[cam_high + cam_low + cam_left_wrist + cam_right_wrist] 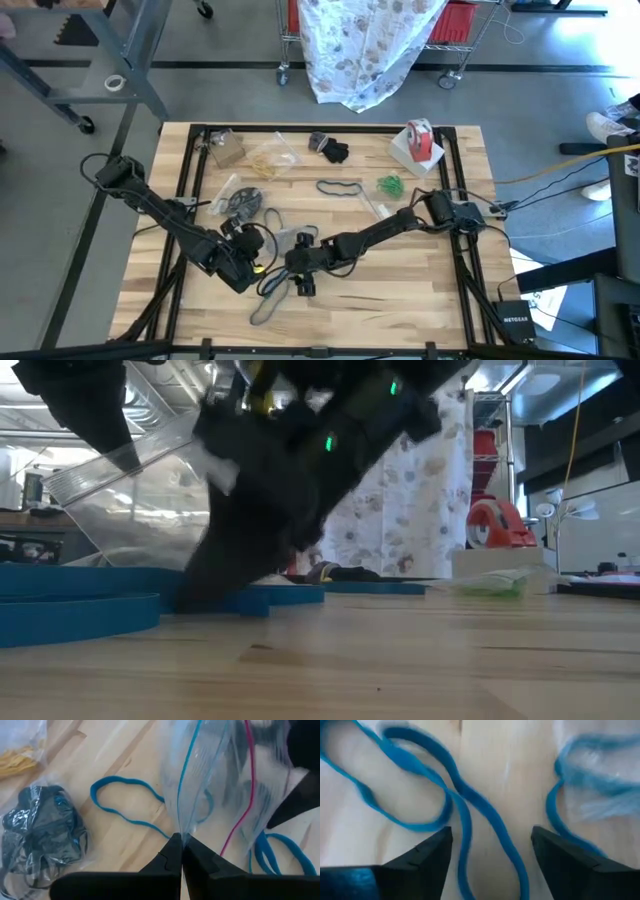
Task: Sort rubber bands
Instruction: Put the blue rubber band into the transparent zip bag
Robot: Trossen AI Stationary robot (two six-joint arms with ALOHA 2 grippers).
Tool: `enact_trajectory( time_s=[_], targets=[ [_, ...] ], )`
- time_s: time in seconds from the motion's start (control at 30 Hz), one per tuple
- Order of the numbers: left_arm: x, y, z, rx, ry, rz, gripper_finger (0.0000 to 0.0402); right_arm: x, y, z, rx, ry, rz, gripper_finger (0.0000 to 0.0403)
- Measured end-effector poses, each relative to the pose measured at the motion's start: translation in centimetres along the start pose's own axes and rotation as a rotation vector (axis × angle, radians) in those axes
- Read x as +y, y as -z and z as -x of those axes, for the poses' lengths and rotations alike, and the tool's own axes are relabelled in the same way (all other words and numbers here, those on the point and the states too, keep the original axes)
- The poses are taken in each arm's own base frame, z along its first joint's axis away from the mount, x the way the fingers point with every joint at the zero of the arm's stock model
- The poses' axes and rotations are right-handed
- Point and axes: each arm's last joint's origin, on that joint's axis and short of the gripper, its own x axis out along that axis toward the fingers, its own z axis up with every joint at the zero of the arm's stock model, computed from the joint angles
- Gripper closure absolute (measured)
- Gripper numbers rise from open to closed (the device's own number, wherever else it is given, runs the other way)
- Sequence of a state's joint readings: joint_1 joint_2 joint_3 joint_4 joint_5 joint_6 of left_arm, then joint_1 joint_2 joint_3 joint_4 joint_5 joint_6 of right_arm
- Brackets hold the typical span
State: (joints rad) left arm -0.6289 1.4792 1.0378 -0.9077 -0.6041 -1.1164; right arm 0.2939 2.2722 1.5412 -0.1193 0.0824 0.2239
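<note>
1. My left gripper [181, 851] is pinched tight on the edge of a clear plastic bag [220, 775], a thin crinkled film with a blue and a pink seal line running down it. In the high view that gripper [262, 262] sits near the front middle of the table [400, 300].
2. My right gripper [490, 850] stands wide, its dark fingers [420, 857] down either side of a teal-blue rubber band [465, 805], flat and ribbon-like, lying in floppy curves on the pale wood. From above it [303, 285] is just beside the left one, over the bands [275, 290] there.
3. More teal loops lie beside the held bag [120, 802], one partly seen through the film.
4. Further back on the planked, light-grained tabletop: a loose dark band [340, 188], a green tangle [390, 185], a black clump [335, 152], a bag of tan bands [268, 160], and a bag of black ones [240, 200], glossy and wrinkled.
5. A red-and-white tape roll [419, 138] stands at the far right corner; I cannot read any writing on it.
6. A dark box at the front right edge reads "NETGEAR" [516, 321].
7. The low view is partly blocked by the dark arms; blurred blue strips [80, 610], the tabletop, a patterned cloth and the tape roll still show.
</note>
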Motion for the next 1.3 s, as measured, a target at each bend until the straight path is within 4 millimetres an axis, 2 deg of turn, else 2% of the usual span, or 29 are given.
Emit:
enact_trajectory(
  time_s=[0.1, 0.17, 0.27, 0.43, 0.47, 0.6, 0.73, 0.87, 0.97, 1.07, 1.3],
  targets=[
    [0.0, 0.0, 0.0, -0.002, 0.001, 0.001, 0.0401, -0.1, 0.5, -0.5, 0.023, 0.0, 0.022, 0.0151],
    [0.0, 0.0, 0.0, -0.002, 0.002, 0.001, 0.0401, 0.0, 0.5, -0.6, 0.015, 0.012, 0.019, 0.0179],
    [0.0, 0.0, 0.0, -0.002, 0.001, -0.001, 0.0401, 0.4, 0.3, -0.5, 0.014, 0.027, 0.01, 0.0244],
    [-0.2, 0.2, 0.2, -0.006, 0.015, -0.049, 0.0401, 1.7, 0.1, 0.2, 0.053, 0.045, 0.053, 0.0376],
    [-0.3, 0.3, 0.3, -0.006, 0.018, -0.059, 0.0401, 2.1, 0.0, 0.5, 0.058, 0.051, 0.07, 0.0389],
    [-0.7, 0.9, 0.8, -0.01, 0.042, -0.122, 0.0401, 4.0, -1.2, 3.0, 0.055, 0.106, 0.114, 0.0387],
    [-1.3, 1.4, 1.3, -0.028, 0.09, -0.178, 0.0401, 6.5, -4.2, 6.9, -0.058, 0.088, 0.179, 0.0398],
    [-2.1, 1.6, 1.7, -0.063, 0.159, -0.221, 0.0401, 8.2, -6.9, 9.3, -0.179, 0.071, 0.255, 0.0393],
    [-2.8, 1.5, 2.0, -0.094, 0.21, -0.234, 0.0401, 8.6, -9.3, 11.1, -0.275, 0.069, 0.31, 0.0392],
    [-3.3, 1.3, 2.2, -0.12, 0.254, -0.217, 0.0401, 8.5, -10.8, 11.8, -0.352, 0.073, 0.33, 0.0392],
    [-3.9, 0.9, 2.4, -0.148, 0.313, -0.132, 0.0401, 7.5, -11.0, 11.2, -0.34, 0.064, 0.334, 0.0391]
  ],
)
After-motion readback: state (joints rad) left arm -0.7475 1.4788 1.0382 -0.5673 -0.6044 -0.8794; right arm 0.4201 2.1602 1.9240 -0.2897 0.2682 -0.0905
